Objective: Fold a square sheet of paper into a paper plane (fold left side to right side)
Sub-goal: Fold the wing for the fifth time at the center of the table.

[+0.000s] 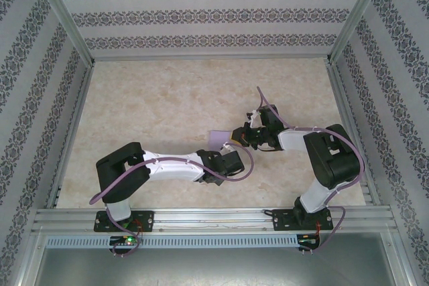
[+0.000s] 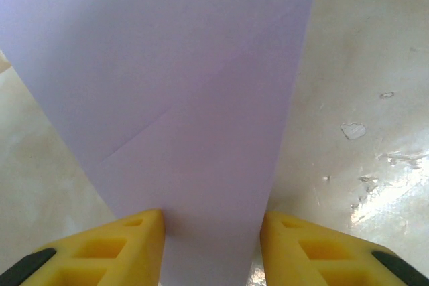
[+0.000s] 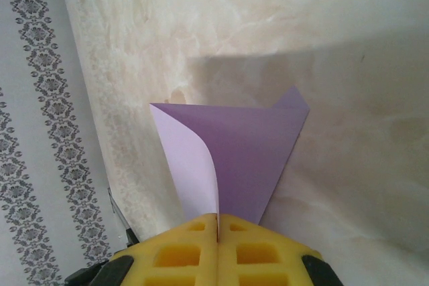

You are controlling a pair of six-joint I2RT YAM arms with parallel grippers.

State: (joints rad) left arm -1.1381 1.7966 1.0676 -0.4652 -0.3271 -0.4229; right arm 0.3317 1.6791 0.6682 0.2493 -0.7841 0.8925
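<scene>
Marble-patterned bench (image 1: pixel 167 92) is boxed in by patterned walls (image 1: pixel 201 15) on three sides, with a metal rail (image 1: pixel 214 218) along the near edge where the two arms are bolted. Bare surface stretches wide toward the far wall and to the left, and both arms reach in to meet right of centre, well clear of every edge. One lilac sheet of paper (image 1: pixel 218 137) lies there, partly folded, between the two grippers. Seen from the right wrist, the right gripper (image 3: pixel 218 222) has its yellow pads pressed together on the sheet's near edge, one layer curling up pale beside the darker layer, the far corners resting on the bench. Seen from the left wrist, the left gripper (image 2: pixel 211 246) stands part way open, the folded sheet running out between its two fingers with a slanting crease across it; whether the fingers press its sides cannot be told
</scene>
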